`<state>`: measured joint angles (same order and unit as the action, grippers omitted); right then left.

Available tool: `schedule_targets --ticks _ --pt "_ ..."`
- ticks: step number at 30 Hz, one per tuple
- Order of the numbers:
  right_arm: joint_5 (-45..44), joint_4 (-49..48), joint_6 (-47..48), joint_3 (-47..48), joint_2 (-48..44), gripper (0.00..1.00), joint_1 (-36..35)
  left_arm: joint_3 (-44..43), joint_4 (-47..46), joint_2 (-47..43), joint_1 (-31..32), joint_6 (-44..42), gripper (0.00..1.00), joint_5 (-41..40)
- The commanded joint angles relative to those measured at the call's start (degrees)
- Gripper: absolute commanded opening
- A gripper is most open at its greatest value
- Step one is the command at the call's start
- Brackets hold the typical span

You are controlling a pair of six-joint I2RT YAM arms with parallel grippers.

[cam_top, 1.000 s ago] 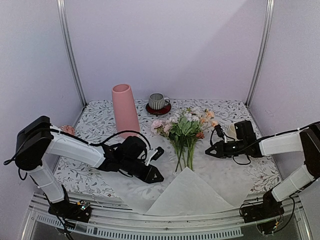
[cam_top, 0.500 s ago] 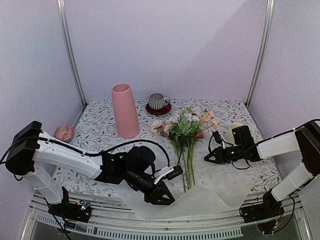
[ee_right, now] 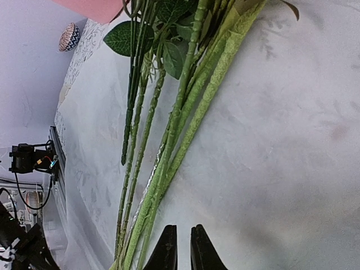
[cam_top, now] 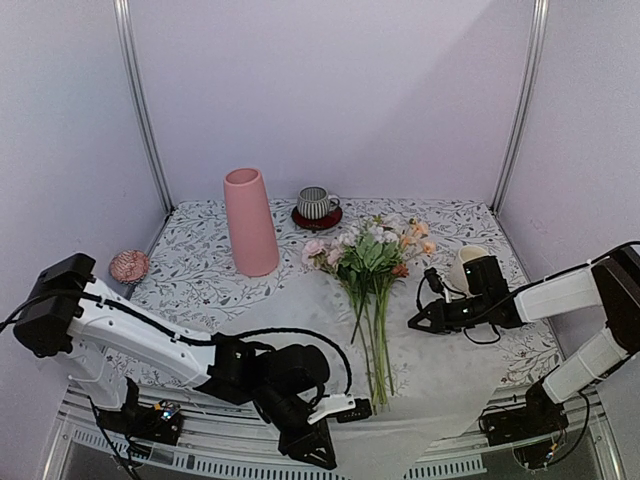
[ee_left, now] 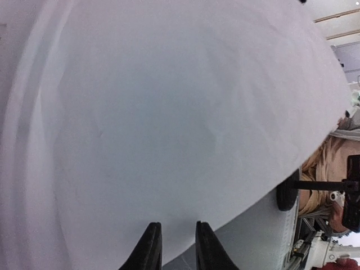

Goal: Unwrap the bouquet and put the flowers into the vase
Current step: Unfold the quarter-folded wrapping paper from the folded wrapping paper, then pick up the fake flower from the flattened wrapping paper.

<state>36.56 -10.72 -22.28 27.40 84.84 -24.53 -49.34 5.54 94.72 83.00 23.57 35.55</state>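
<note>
Pale lilac walls (cam_top: 330, 90) and two metal corner posts (cam_top: 140, 100) enclose the cell. The table (cam_top: 195, 265) carries a grey leaf-print cloth.

1. Wrapping paper (cam_top: 300, 320) lies unfolded flat across the lower centre of the overhead view. Its near edge hangs over the table front.
2. The vase (cam_top: 250, 220) stands upright at centre left, near the sheet's far edge, with nothing in its mouth.
3. The flowers (cam_top: 375, 270) lie loose on the sheet, blooms toward the back wall and stems toward the bottom of the frame. None is in the vase yet.
4. The left gripper (cam_top: 322, 445) sits at bottom centre, past the table edge, its jaws part open and the paper right before them. Judged purpose: to fold the paper's flap back off the stems.
5. The right gripper (cam_top: 415, 322), at centre right, is closed on nothing, its tip low and just beside the stems. It is likely placed to steady or collect them.
6. A striped mug (cam_top: 317, 203) on a red saucer stands right of the vase, toward the back.
</note>
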Motion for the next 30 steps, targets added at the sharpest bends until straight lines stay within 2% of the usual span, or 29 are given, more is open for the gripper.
schedule_targets --ticks 1,6,13,24,30 --pt "0.6 1.1 -0.2 -0.5 -2.6 0.10 -1.6 -0.6 1.6 4.1 0.9 -0.8 0.23 -2.7" --pt "-0.1 7.0 1.1 1.1 -6.4 0.10 -3.5 -1.3 1.0 3.7 1.2 -1.6 0.23 -4.2" --pt "0.0 11.8 1.6 1.9 -13.8 0.10 -4.8 -1.5 2.5 -3.7 0.6 -2.2 0.25 -15.3" --pt "2.5 8.8 -0.4 -0.1 -23.2 0.10 -8.5 6.7 -1.8 -16.3 -6.5 1.9 0.27 -27.1" --pt "-2.4 8.4 -1.6 0.3 -25.3 0.03 -10.9 11.1 -3.3 -21.8 -10.8 4.1 0.26 -33.9"
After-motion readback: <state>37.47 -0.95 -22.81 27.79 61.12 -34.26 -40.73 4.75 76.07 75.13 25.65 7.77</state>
